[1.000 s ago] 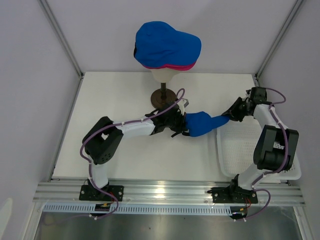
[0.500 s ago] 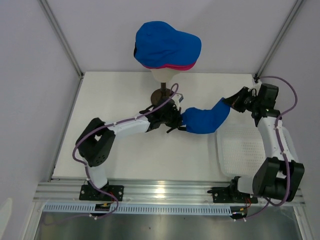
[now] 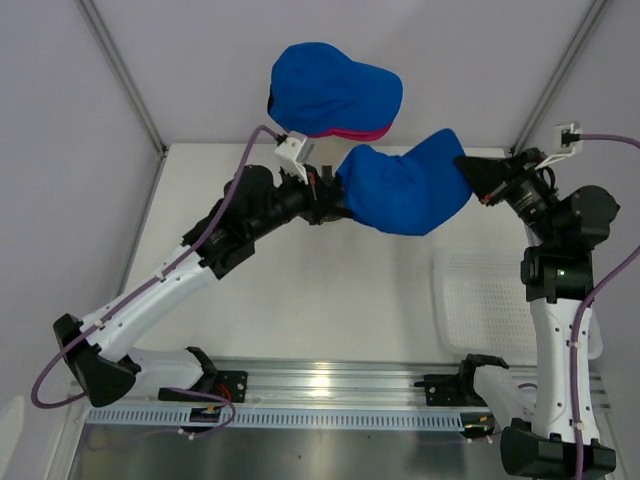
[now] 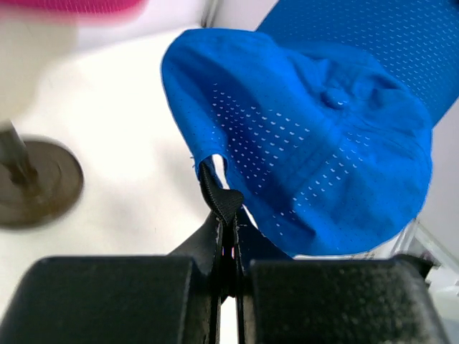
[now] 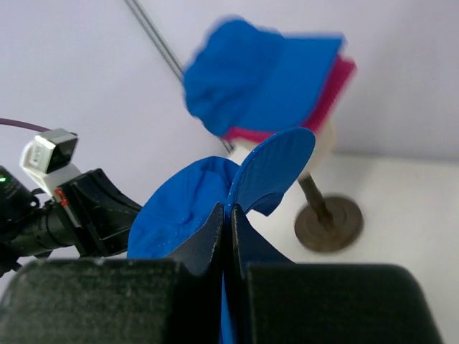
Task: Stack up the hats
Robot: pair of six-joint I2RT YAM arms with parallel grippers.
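A royal blue hat hangs in the air between my two grippers, just right of and below the mannequin head. My left gripper is shut on the black strap at the hat's back edge; the crown spreads beyond it. My right gripper is shut on the hat's brim, with the crown on its left. On the mannequin head sits another blue hat over a magenta-pink hat; both show in the right wrist view, blue over pink.
The mannequin's dark round stand rests on the white table behind the held hat. A white mesh basket lies at the right, near the right arm's base. Grey walls and metal corner posts close in the back.
Both arms have lifted the blue hat off the table and carried it up and back toward the mannequin head. The hat now hangs spread between the grippers.
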